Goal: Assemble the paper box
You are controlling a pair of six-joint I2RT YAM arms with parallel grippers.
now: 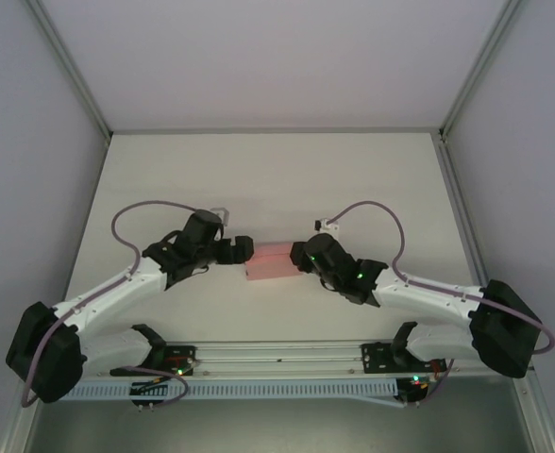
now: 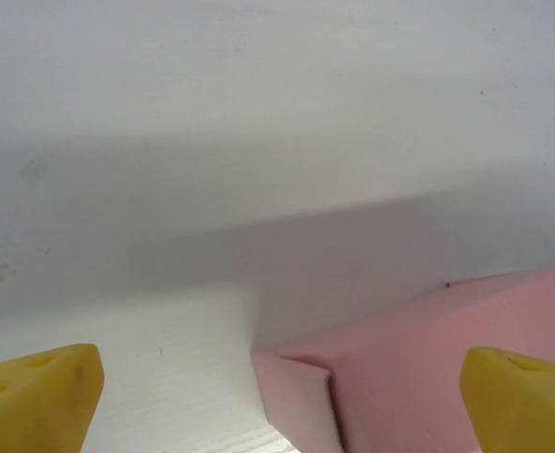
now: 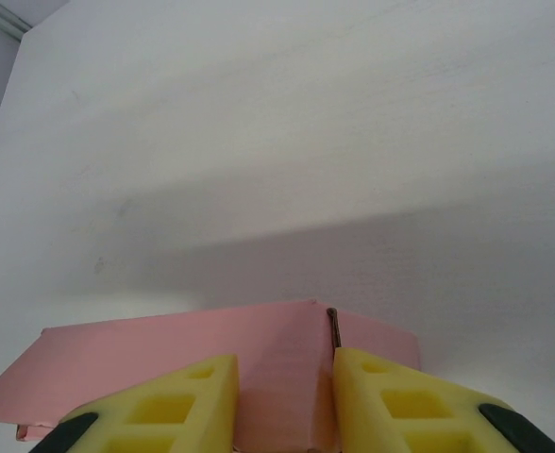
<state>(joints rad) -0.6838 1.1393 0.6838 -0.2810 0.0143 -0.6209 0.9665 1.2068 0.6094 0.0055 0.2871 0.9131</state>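
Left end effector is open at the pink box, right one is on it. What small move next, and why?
I'd likely ease the left end effector forward and close it on the near corner of the paper box. Its jaws stand wide open with that corner between them, untouched, while the right end effector is still closing on the opposite end, so the box looks about to be steadied.

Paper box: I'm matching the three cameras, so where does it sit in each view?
Top external: the paper box lies mid-table.
Left wrist: lower right corner.
Right wrist: bottom centre, between the right gripper's fingers.
Shared landmark: the white table under the box.
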